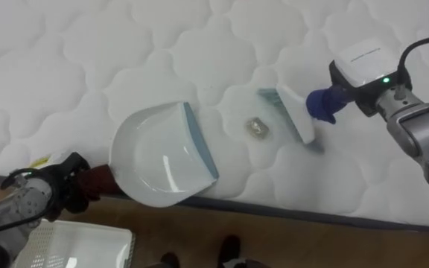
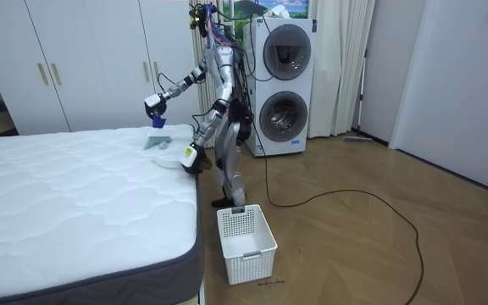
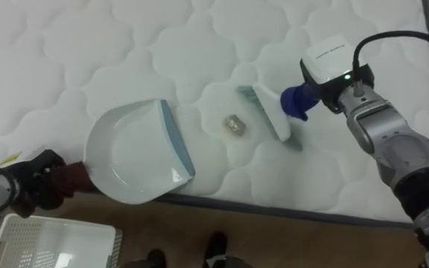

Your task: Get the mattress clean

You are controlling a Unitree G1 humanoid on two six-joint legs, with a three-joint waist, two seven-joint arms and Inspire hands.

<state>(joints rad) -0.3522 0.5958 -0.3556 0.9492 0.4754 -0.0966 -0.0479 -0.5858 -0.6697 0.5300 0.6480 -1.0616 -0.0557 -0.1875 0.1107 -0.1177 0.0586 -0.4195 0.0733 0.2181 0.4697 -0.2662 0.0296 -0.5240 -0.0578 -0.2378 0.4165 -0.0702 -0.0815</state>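
A white dustpan (image 1: pixel 159 160) with a teal lip lies flat on the white quilted mattress (image 1: pixel 88 59) near its edge. My left hand (image 1: pixel 59 181) is shut on the dustpan's handle at the lower left. A small crumpled scrap (image 1: pixel 257 128) sits on the mattress between the dustpan's lip and a brush (image 1: pixel 293 113). The brush has a white head and teal bristles. My right hand (image 1: pixel 363 71) holds it by the handle from the right, bristles down on the mattress just right of the scrap.
A white slatted basket (image 1: pixel 73 242) stands on the wooden floor below the mattress edge (image 1: pixel 289 212). In the room view I stand at the bed's side, with stacked washing machines (image 2: pixel 282 85) behind me and wardrobes (image 2: pixel 83 59) beyond the bed.
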